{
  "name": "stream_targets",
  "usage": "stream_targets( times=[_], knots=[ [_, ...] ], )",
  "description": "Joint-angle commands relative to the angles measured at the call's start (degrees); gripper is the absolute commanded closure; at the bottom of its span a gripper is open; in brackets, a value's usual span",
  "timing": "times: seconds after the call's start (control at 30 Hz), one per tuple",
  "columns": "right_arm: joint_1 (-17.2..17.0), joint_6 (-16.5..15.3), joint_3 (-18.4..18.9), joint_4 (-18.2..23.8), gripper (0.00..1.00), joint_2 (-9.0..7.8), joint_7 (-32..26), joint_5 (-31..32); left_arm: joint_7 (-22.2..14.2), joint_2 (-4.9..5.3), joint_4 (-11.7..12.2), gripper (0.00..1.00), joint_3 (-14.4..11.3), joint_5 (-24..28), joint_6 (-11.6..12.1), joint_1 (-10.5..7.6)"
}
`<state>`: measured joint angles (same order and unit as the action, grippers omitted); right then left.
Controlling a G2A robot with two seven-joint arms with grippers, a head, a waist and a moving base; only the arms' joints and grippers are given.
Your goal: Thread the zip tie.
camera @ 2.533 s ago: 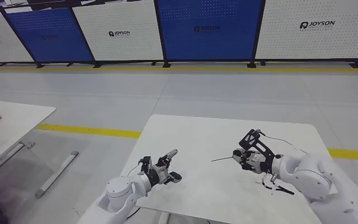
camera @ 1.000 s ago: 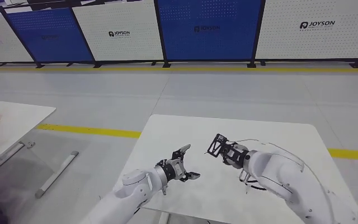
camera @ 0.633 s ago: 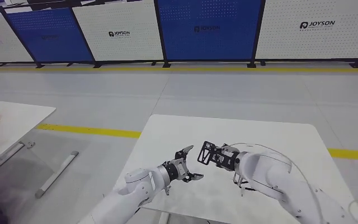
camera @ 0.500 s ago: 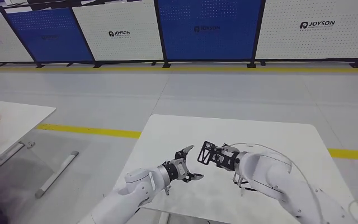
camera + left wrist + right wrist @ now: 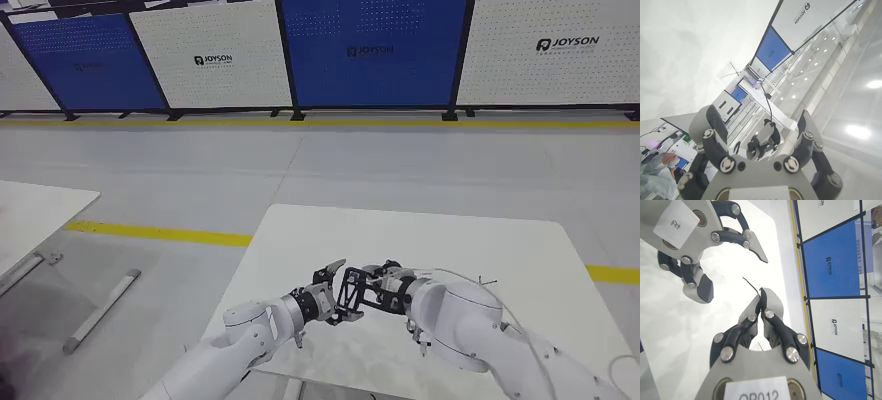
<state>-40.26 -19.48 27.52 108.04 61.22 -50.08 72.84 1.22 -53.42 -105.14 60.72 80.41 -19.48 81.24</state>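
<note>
right wrist view: a thin zip tie [image 5: 750, 285] is pinched in the closed right gripper [image 5: 760, 296], tip pointed at the wide-open, empty left gripper [image 5: 734, 275], above the desk [image 5: 300, 240], nearer its left edge. light and whippy, it is judged best gripped close to the tip.
</note>
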Motion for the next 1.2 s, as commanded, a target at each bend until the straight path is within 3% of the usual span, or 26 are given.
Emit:
stream_targets(
  times=[0.0,0.17,0.37,0.63,0.8,0.83,0.9,0.93,1.17],
  knots=[
    [0.0,0.0,0.0,0.0,1.00,-0.01,0.0,0.0,-0.3,-0.08,0.0,0.00,-0.1,0.0,0.4,0.03],
    [0.0,0.0,0.0,0.0,1.00,-0.01,0.0,0.0,-0.2,-0.69,0.3,0.00,0.0,3.4,0.0,-1.18],
    [0.0,0.0,0.0,0.0,1.00,-0.01,0.0,0.0,5.1,-1.81,1.9,0.00,-2.0,5.4,0.5,-4.96],
    [0.0,0.0,0.0,0.0,1.00,-0.01,0.0,0.0,5.1,-1.81,1.9,0.00,-2.0,5.4,0.5,-4.96],
    [0.0,0.0,0.0,0.0,1.00,-0.01,0.0,0.0,5.2,-2.35,2.4,0.00,-2.4,4.7,2.8,-4.94],
    [0.0,0.0,0.0,0.0,1.00,-0.01,0.0,0.0,5.1,-2.44,2.5,0.45,-2.5,4.8,2.8,-5.00],
    [0.0,0.0,0.0,0.0,1.00,-0.01,0.0,0.0,4.9,-2.58,2.8,0.96,-2.5,5.0,2.5,-5.14],
    [0.0,0.0,0.0,0.0,1.00,-0.01,0.0,0.0,4.9,-2.66,3.0,1.00,-2.5,4.9,2.4,-5.18],
    [0.0,0.0,0.0,0.0,1.00,-0.01,0.0,0.0,4.2,-2.95,3.4,1.00,-2.4,4.1,1.2,-4.94]
  ],
)
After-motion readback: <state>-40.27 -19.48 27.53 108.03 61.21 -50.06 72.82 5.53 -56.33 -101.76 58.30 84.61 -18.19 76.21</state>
